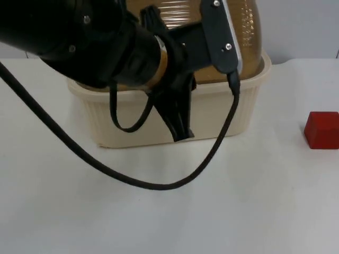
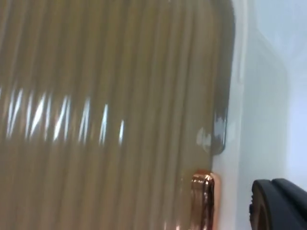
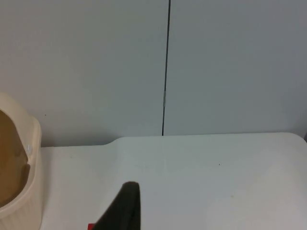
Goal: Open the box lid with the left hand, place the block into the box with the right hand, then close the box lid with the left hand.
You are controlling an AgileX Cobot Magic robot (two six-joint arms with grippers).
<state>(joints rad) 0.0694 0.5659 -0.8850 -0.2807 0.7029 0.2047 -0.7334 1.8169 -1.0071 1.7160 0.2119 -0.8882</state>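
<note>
Looming over cream box (image 1: pixel 159 119), left gripper (image 1: pixel 177 124) at front wall, finger spread unclear, red block (image 1: pixel 322 129) well right.

The box (image 1: pixel 222 114) is cream with fine upright ribbing along its sides, and its lid (image 1: pixel 249 37) is a see-through brown with ridged stripes and a copper-coloured clasp (image 2: pixel 204 201). The block (image 1: pixel 322 129) is plain red on the white table (image 1: pixel 169 211); the wall (image 3: pixel 96 67) behind is flat grey.
</note>
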